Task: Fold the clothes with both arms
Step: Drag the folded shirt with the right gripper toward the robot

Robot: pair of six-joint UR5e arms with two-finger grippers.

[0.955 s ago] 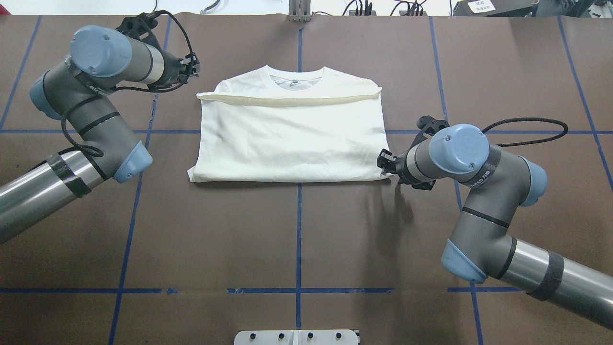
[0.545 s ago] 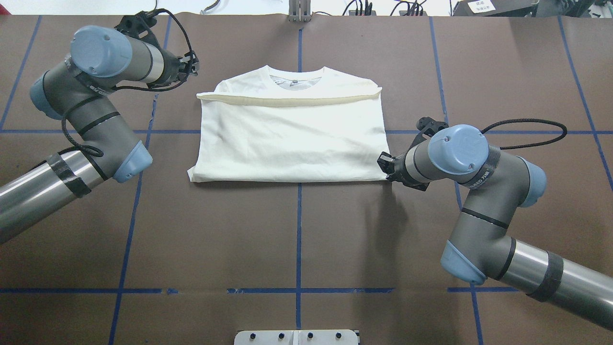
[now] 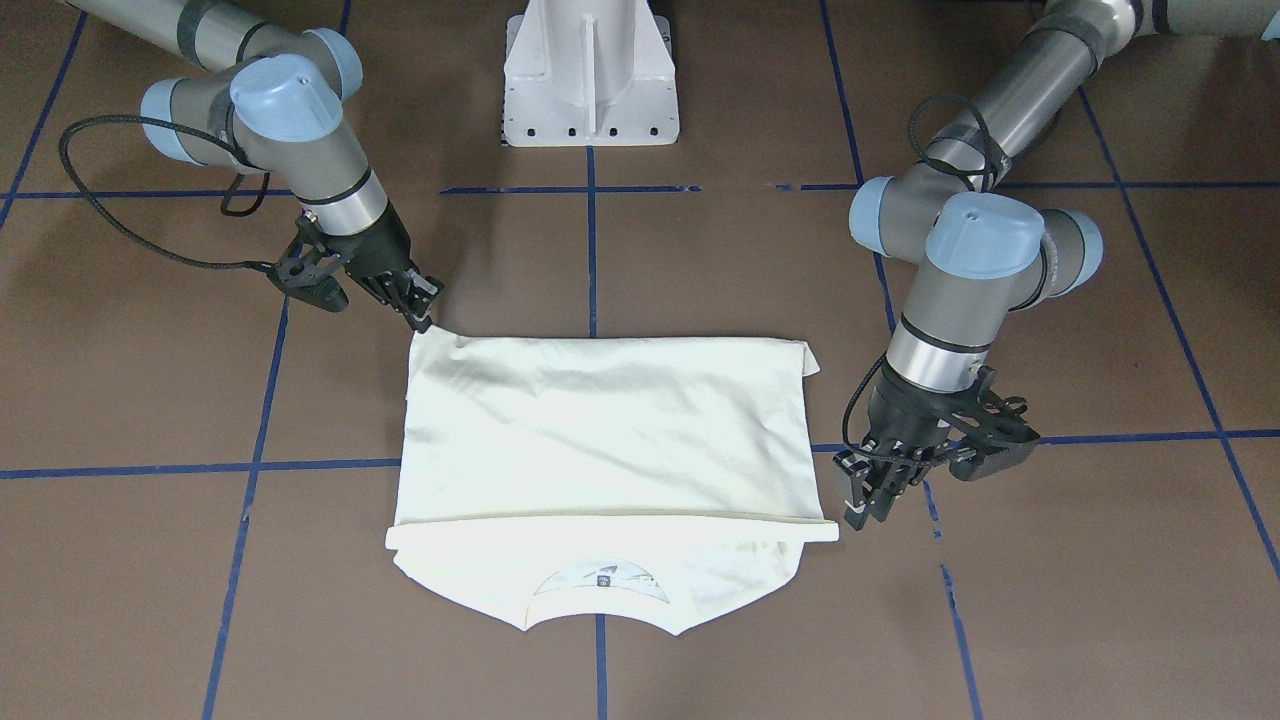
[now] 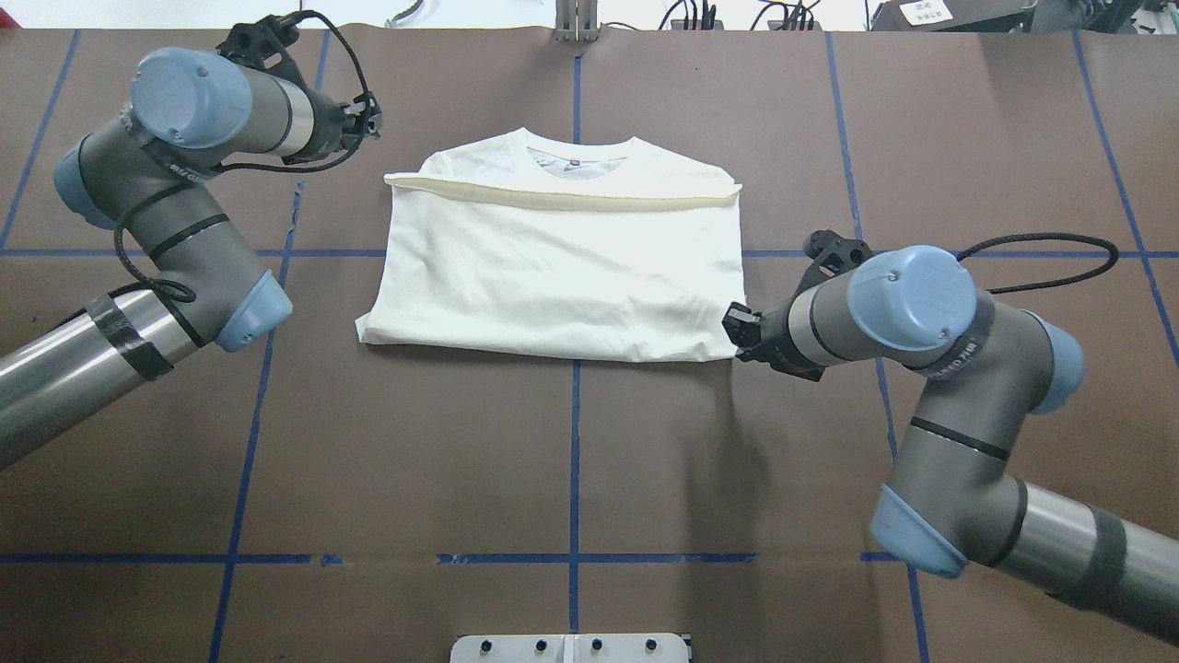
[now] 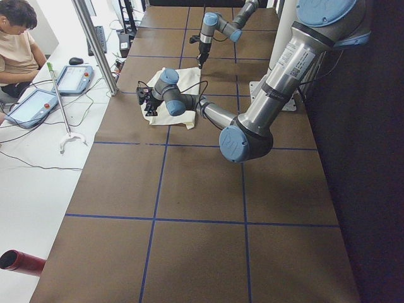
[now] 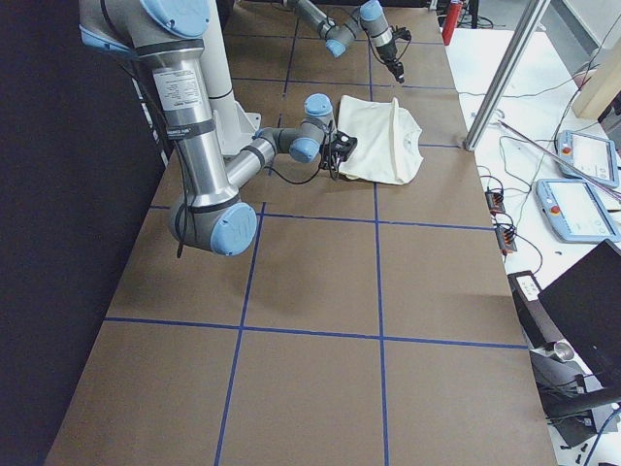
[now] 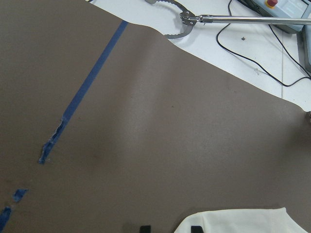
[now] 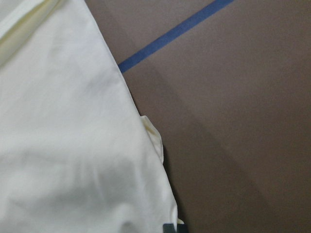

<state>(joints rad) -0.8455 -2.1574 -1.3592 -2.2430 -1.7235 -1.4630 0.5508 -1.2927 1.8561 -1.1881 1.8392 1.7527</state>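
The cream shirt (image 4: 562,267) lies folded on the brown table, neck (image 4: 577,157) at the far side; a small print shows by the neck. In the front view the shirt (image 3: 600,440) has a folded hem running across below its middle. My right gripper (image 4: 734,333) sits at the shirt's near right corner and looks shut on that corner (image 3: 418,335). The right wrist view shows cloth (image 8: 73,145) down to one dark fingertip. My left gripper (image 3: 863,508) hangs just beside the shirt's far left corner (image 3: 828,532), fingers apart. In the left wrist view that corner (image 7: 243,221) lies by the fingertips (image 7: 196,228).
Blue tape lines (image 4: 574,460) grid the table. The white pedestal base (image 3: 590,75) stands at the robot's side. A person (image 5: 16,44) sits past the far edge with tablets (image 5: 72,79) and a pole (image 5: 95,44).
The shirt has shifted and turned slightly, its near right corner drawn toward me. My right arm's elbow swung right. The left gripper drew a little away from the shirt's corner.
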